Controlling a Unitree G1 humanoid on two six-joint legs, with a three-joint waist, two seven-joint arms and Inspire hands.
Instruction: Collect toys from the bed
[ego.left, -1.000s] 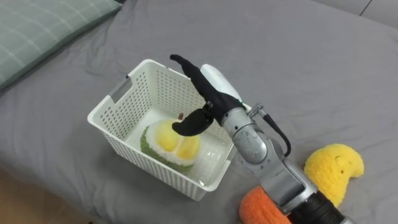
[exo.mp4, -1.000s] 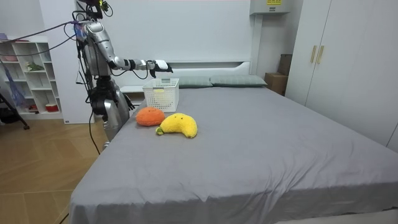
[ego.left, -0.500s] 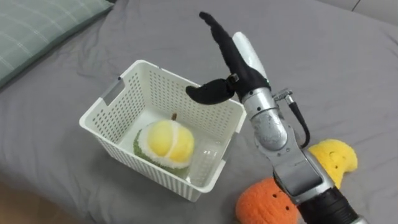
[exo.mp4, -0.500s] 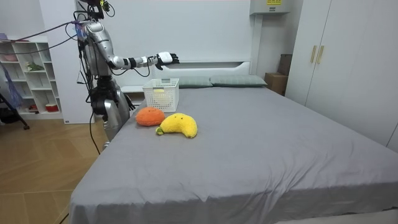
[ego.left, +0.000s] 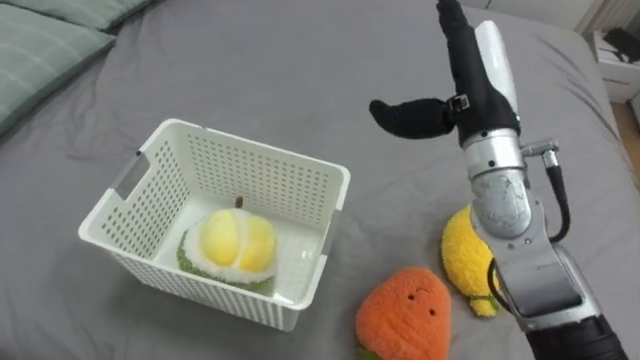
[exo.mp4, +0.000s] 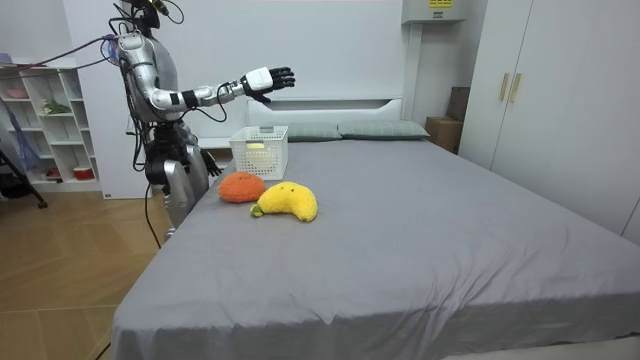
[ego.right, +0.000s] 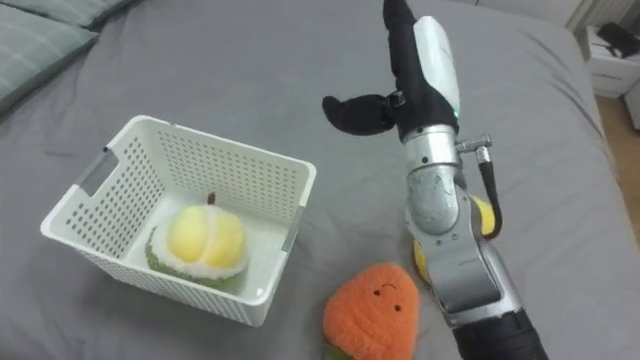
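Now the right hand (ego.left: 470, 85), empty and spread wide at upper right, is hovering clear of the white basket (ego.left: 260, 152) holding a green-yellow plush (ego.left: 228, 245), while an orange plush (ego.left: 405, 315) and a yellow plush (ego.left: 462, 262) are lying at lower right on the bed (ego.left: 250, 60), awaiting collection.

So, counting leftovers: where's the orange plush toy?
The orange plush lies lower centre in the eye views, between the white plastic basket and the yellow plush.

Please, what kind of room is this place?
Most likely a bedroom: a wide bed with a grey cover, pillows at its head, and a tall white wardrobe on the room view's right.
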